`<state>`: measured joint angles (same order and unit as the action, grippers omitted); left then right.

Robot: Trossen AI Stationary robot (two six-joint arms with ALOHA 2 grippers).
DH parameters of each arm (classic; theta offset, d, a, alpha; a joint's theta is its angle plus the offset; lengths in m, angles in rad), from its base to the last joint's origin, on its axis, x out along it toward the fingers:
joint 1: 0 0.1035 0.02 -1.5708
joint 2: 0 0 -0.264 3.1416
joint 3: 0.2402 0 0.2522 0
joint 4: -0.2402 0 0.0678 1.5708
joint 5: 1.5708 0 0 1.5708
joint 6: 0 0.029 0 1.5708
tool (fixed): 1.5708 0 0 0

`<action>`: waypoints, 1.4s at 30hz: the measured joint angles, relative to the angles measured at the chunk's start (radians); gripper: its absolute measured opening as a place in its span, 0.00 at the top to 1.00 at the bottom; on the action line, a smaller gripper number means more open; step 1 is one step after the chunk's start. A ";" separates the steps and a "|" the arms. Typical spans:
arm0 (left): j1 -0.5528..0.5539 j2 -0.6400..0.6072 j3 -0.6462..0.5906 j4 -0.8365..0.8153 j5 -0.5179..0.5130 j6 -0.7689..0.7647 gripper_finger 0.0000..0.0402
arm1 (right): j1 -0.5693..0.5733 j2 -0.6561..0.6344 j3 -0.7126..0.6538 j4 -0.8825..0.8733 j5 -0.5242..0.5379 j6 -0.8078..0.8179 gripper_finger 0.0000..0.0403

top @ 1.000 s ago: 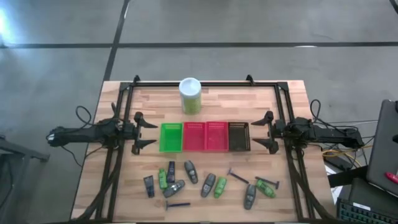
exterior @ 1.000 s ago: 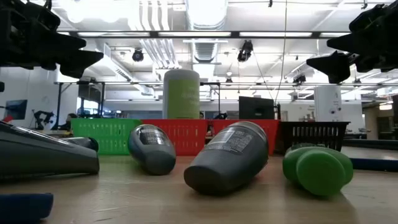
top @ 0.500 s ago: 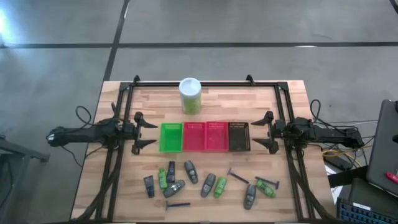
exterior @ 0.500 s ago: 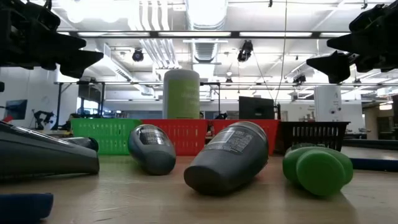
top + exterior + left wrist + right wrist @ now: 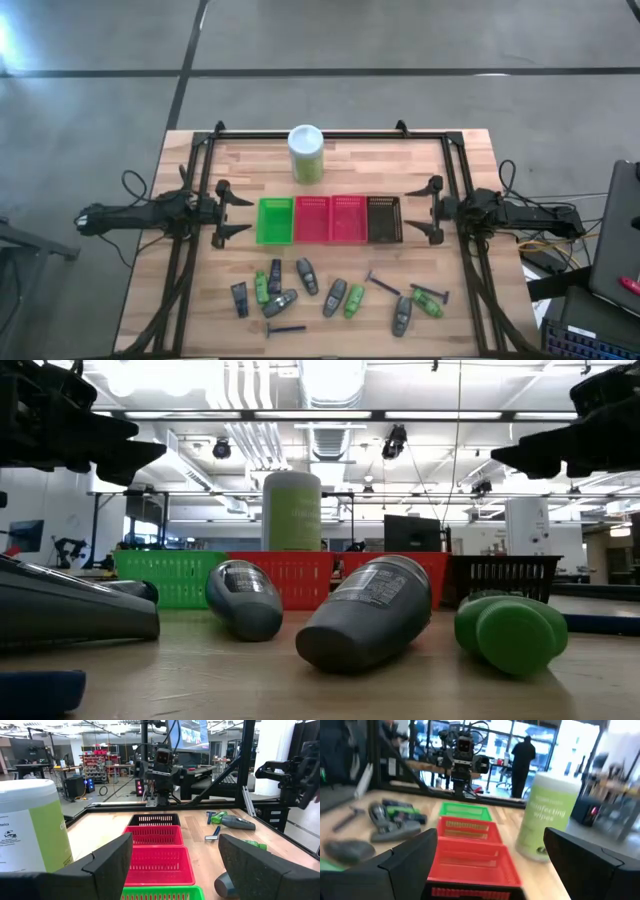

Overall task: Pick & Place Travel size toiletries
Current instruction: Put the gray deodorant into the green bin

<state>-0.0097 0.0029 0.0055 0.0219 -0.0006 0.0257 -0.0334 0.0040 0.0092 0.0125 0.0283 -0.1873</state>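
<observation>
The travel size toiletries [image 5: 335, 297] lie scattered on the near part of the table: grey tubes, bright green tubes, small dark tubes and thin dark-blue razors [image 5: 287, 328]. In the low view, a grey tube [image 5: 368, 612] and a green tube [image 5: 510, 630] lie on their sides close to the camera. My left gripper [image 5: 228, 211] hovers open at the left end of the basket row. My right gripper [image 5: 430, 210] hovers open at the right end of that row. Both are above the table and hold nothing.
A green basket [image 5: 275, 221], two red baskets [image 5: 330, 220] and a dark basket [image 5: 384, 220] stand in a row mid-table. A white-and-green canister [image 5: 306, 153] stands behind them near the far edge. A black frame [image 5: 310, 133] borders the table. A person [image 5: 522, 757] stands in the room beyond.
My right gripper has turned a little, still open. My left gripper and the toiletries have kept still.
</observation>
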 joint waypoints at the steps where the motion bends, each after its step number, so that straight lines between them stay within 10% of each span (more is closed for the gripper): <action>1: 0.000 0.000 0.000 0.000 0.000 0.000 0.25 | 0.000 0.000 0.000 0.000 0.000 -0.031 0.10; 7: 0.000 0.000 0.000 0.000 0.000 0.001 0.25 | 0.000 0.000 0.000 0.003 -0.002 -0.076 0.10; 16: 0.001 0.001 0.000 0.047 -0.009 0.056 0.25 | 0.000 -0.002 0.000 0.067 -0.002 0.532 0.10; 21: 0.001 0.004 0.000 0.274 -0.040 -0.317 0.25 | 0.000 0.003 0.000 0.151 0.064 0.916 0.10; 27: 0.001 0.006 0.000 0.367 -0.354 -0.750 0.25 | 0.000 0.005 0.000 0.206 0.325 1.314 0.10; 42: 0.001 0.017 0.000 0.360 -0.489 -0.840 0.25 | 0.001 0.005 0.000 0.208 0.432 1.387 0.10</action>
<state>-0.0086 0.0203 0.0051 0.3821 -0.4895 -0.8139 -0.0326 0.0093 0.0093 0.2203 0.4605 1.1992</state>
